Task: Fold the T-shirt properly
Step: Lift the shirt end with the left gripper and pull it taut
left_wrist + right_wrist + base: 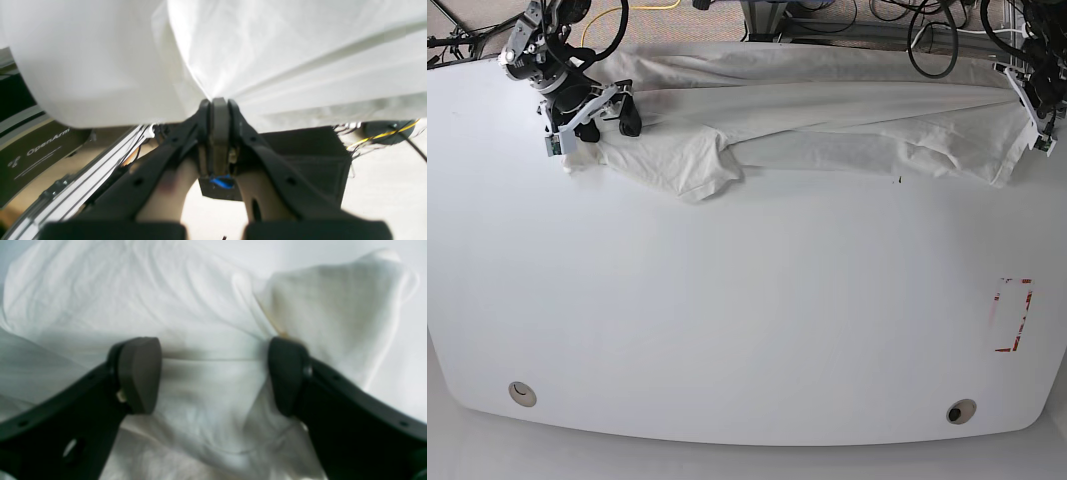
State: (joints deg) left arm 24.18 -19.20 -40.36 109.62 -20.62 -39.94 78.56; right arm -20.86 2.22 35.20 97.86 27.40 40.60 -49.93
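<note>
Overhead view, near to far. The near part of the white table [727, 330] is bare apart from a red rectangular marking [1012, 315] near its right edge and two round holes [522, 393] close to the front rim. Along the far edge lies the T-shirt [827, 120], white and wrinkled, stretched across the table's width, one sleeve [702, 165] spilling forward. At the far right of this view, the left gripper [219, 103] is clamped tight on a pinch of the cloth, which fans out from its tips. At the far left, the right gripper [213, 373] stands with jaws well apart over the shirt, both pads [140, 373] clear of the fabric, nothing gripped. Cables [927, 40] lie beyond the table.
</note>
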